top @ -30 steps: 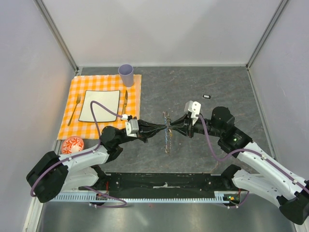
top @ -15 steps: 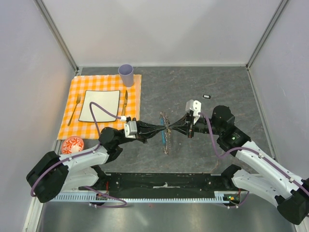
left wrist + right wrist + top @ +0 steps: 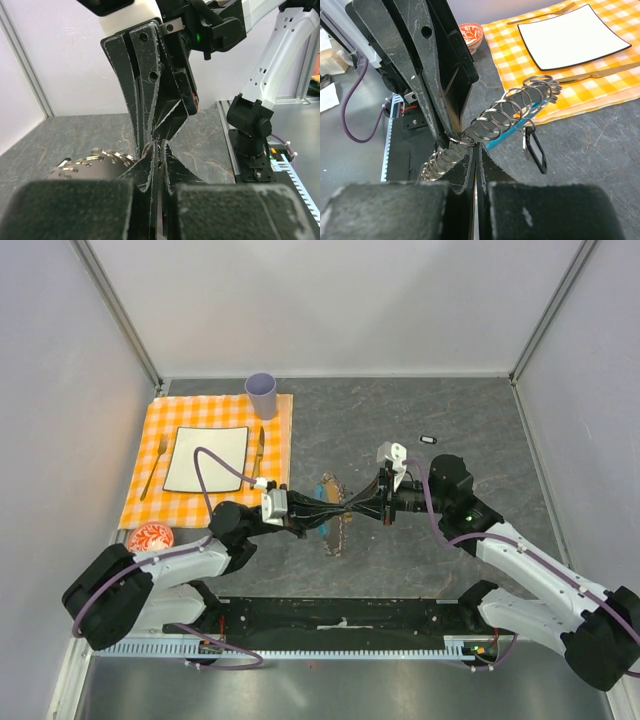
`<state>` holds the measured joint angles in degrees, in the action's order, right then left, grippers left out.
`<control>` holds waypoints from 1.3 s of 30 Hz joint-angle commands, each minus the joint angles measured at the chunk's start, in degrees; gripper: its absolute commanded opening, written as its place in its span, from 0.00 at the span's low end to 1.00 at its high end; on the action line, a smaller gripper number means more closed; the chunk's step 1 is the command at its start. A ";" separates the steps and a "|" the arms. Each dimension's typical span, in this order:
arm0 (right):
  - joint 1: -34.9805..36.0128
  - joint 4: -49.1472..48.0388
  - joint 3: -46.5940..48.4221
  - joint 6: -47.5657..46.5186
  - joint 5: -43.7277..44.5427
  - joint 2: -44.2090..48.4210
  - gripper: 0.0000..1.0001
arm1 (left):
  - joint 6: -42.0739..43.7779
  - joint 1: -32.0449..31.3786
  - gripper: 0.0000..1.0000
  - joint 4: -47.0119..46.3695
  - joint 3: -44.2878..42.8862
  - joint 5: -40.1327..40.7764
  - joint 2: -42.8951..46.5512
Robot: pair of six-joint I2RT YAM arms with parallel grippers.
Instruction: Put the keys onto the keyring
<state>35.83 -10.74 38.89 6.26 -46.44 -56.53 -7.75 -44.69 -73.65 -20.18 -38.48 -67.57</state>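
Holding keyring mid-air over table centre: left gripper and right gripper both clamped on it. Light, limp, slippery metal; pinch single rings. One key hangs attached.

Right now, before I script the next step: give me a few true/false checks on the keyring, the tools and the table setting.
1. The left tool and the right tool are both shut on the keyring. True.
2. The keyring lies flat on the table. False: it is held up between the two tools.
3. A black key with a white centre hangs from the keyring. True.
4. No key lies loose on the table. False: a small black key lies beyond the right arm.
5. The purple cup stands on the plate. False: it stands at the placemat's far edge, apart from the plate.
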 commanded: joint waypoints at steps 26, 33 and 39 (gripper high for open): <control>1.43 9.78 5.05 -16.63 1.97 7.05 0.31 | 0.54 -0.31 0.02 -7.03 0.06 3.06 2.53; 1.43 8.02 5.40 -15.49 -0.94 5.38 0.29 | -0.34 -0.31 0.02 -8.53 0.06 2.88 1.83; 1.34 6.44 5.14 -14.96 -0.76 5.20 0.27 | -0.78 -0.31 0.02 -8.97 -0.03 2.27 1.39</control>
<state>37.08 -0.49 41.74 -8.80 -45.28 -51.40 -8.73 -44.86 -73.80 -19.75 -36.16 -66.08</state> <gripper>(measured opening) 0.275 0.023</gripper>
